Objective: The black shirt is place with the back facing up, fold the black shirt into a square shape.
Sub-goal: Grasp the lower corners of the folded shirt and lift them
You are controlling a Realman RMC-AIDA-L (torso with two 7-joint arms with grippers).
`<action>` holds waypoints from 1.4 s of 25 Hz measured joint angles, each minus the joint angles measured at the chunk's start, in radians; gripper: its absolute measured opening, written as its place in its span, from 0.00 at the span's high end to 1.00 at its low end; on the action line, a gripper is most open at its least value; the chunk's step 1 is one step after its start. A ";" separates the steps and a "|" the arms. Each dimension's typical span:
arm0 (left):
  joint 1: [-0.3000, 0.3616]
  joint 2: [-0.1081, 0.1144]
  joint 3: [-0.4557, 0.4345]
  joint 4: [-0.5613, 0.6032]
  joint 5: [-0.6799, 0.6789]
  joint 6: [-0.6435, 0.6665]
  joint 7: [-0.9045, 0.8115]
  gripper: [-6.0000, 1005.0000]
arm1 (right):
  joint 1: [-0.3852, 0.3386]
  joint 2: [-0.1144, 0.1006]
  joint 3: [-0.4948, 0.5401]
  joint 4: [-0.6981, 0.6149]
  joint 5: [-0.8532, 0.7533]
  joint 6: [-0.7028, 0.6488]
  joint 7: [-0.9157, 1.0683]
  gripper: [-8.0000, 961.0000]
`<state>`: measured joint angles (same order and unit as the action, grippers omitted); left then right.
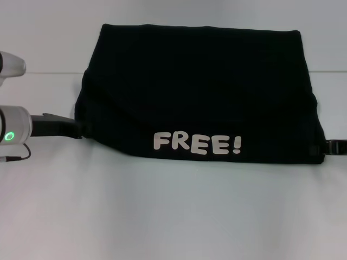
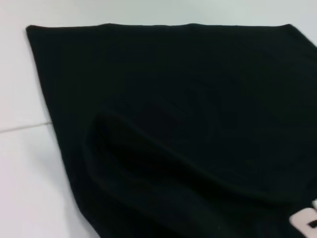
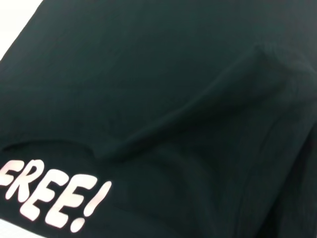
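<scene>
The black shirt [image 1: 200, 86] lies folded on the white table, its front flap turned over so the white "FREE!" lettering [image 1: 196, 143] shows near the front edge. The flap looks puffed up between the two front corners. My left gripper [image 1: 76, 129] is at the shirt's front left corner, its black tip tapering shut into the fabric. My right gripper [image 1: 335, 146] barely shows at the front right corner, mostly cut off by the picture's right edge. The left wrist view shows the shirt [image 2: 173, 99] with a raised fold. The right wrist view shows the shirt [image 3: 163, 89] and the lettering [image 3: 54, 196].
The white table [image 1: 173, 216] stretches in front of the shirt. A table seam [image 1: 49, 73] runs behind my left arm. My left arm's silver wrist with a green light [image 1: 10, 135] is at the left edge.
</scene>
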<state>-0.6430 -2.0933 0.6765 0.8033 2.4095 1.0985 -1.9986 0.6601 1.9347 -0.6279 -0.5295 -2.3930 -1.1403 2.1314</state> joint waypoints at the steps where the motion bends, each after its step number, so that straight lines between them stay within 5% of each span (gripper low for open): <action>1: 0.007 -0.001 -0.002 0.017 0.000 0.027 -0.006 0.95 | -0.002 -0.001 0.002 0.000 0.000 -0.003 -0.003 0.96; 7: 0.067 -0.020 -0.010 0.146 -0.011 0.231 -0.052 0.95 | -0.053 -0.012 0.079 -0.039 0.003 -0.090 -0.085 0.95; 20: 0.145 -0.031 -0.102 0.158 -0.047 0.570 0.092 0.95 | -0.189 -0.051 0.190 -0.079 0.003 -0.351 -0.314 0.96; 35: 0.217 -0.034 -0.200 0.152 -0.052 0.829 0.163 0.95 | -0.319 -0.044 0.211 -0.221 -0.009 -0.621 -0.378 0.96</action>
<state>-0.4259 -2.1276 0.4765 0.9550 2.3579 1.9279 -1.8355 0.3411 1.8910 -0.4167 -0.7504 -2.4024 -1.7612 1.7534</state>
